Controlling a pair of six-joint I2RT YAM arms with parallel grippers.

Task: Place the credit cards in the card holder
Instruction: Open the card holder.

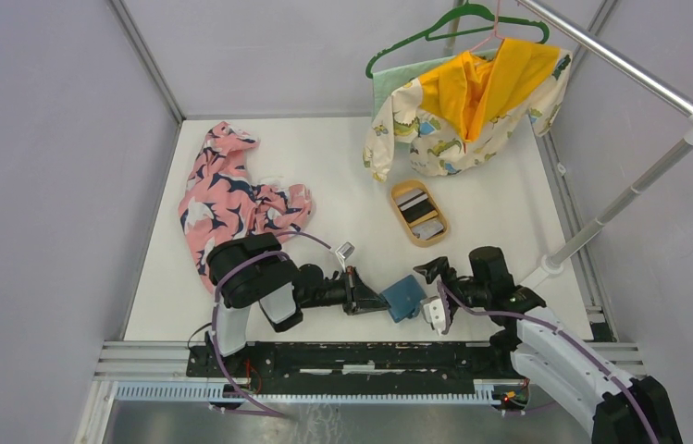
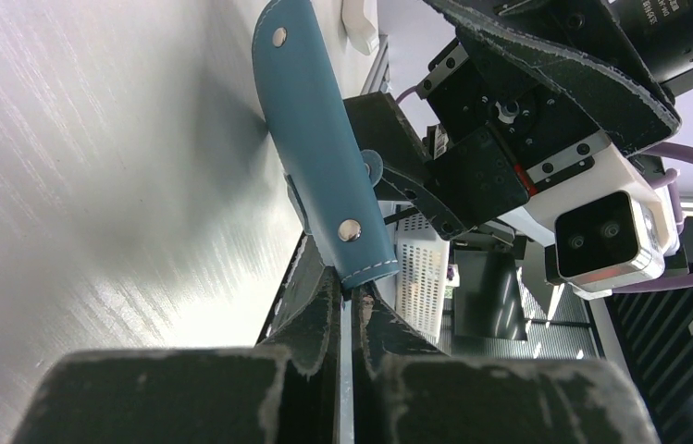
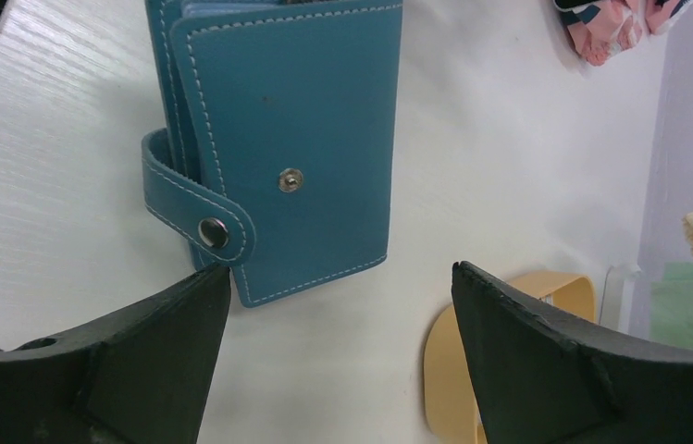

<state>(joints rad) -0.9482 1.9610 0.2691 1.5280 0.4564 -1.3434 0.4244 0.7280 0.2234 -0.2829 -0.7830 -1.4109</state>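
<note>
The teal-blue card holder stands near the table's front edge, folded, with its snap tab unfastened. My left gripper is shut on one end edge of the card holder, and its fingertips pinch the stitched rim. My right gripper stands open just right of the holder. In the right wrist view its jaws straddle the card holder, and the left finger nearly touches the tab. Dark credit cards lie in the tan tray farther back.
A pink patterned cloth lies at the back left. A yellow and dinosaur-print garment hangs from a pink hanger on the metal rack at the back right. The tan tray's rim shows beside my right finger. The front rail runs below.
</note>
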